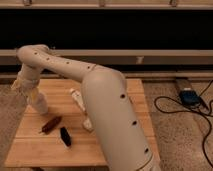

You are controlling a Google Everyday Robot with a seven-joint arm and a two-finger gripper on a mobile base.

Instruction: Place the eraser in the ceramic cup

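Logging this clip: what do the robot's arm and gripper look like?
The arm is off-white, built of thick, rounded tubular segments with bulging joints. Small dark dots run along its casing. No outside cables or labels show on it. The gripper, just above the ceramic cup, is the same pale colour with a yellowish tint near its tip.

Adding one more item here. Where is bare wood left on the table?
Bare: near-left corner of the table, before the reddish-brown object and eraser; also between ceramic cup and white block. Crowded: far left, where the gripper hangs at the cup.
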